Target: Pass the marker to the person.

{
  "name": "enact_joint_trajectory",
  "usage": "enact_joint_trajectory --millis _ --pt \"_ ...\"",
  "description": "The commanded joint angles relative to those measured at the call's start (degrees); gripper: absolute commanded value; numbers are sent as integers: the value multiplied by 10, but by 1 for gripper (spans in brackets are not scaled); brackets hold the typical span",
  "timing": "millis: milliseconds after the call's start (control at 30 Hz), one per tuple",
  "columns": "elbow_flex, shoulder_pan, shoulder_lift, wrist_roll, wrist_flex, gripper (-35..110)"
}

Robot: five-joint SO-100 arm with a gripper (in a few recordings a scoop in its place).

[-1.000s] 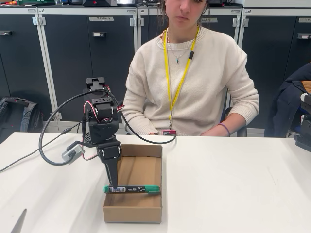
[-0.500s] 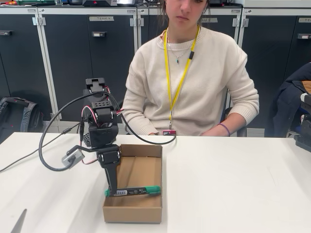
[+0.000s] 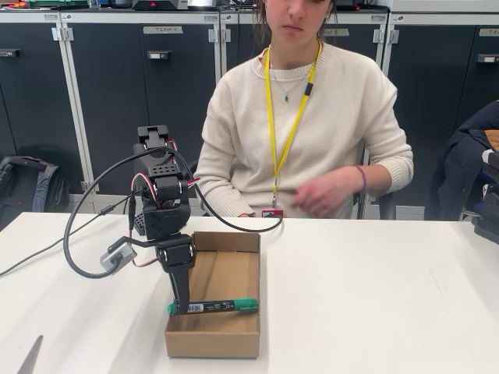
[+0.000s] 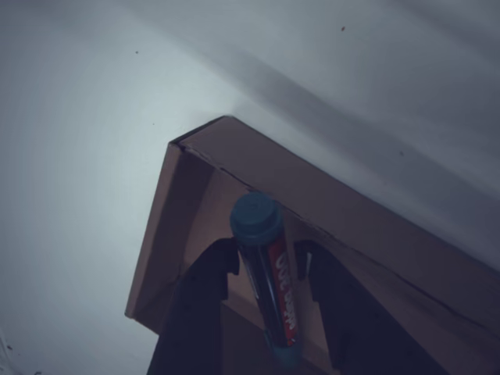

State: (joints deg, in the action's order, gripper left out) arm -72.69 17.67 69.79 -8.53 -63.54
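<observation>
Gripper (image 3: 181, 305) pointed down into the open cardboard box (image 3: 213, 339) on the white tabletop (image 3: 374, 296), part open around the marker (image 3: 212, 306) near its left end in the fixed view. Marker lying roughly level across the box width, green cap at the right, short green end protruding left of the fingers, white barcode label just right of the fingers. In the wrist view, marker (image 4: 266, 277) between the two dark fingers (image 4: 205, 297), not yet clamped, rounded cap end toward the box corner (image 4: 195, 156), red lettering along the barrel. Whether the marker touches the box floor cannot be told.

Person (image 3: 304, 125) seated behind the tabletop, facing the arm. One hand (image 3: 323, 195) raised in front of the torso above the far table edge, blurred, purple wristband at the wrist. Yellow lanyard (image 3: 288, 117) hanging down the cream sweater. Black cable (image 3: 78, 226) looping from the arm to the left. Dark cabinets (image 3: 117, 86) behind.
</observation>
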Motion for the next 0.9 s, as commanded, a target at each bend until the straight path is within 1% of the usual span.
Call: enact_joint_trajectory --millis 0,167,200,300,367,567,733,867 --pt "-2 -6 8 -4 11 15" --pt "-6 -8 6 -4 18 15" --pt "-6 -9 6 -5 18 13" --pt "-3 -10 6 -7 22 0" --pt "-1 -11 6 -9 23 -5" --pt "-6 -2 33 -40 29 -5" --pt "-26 35 150 -85 -6 -5" --pt "-1 53 228 -119 -47 -5"
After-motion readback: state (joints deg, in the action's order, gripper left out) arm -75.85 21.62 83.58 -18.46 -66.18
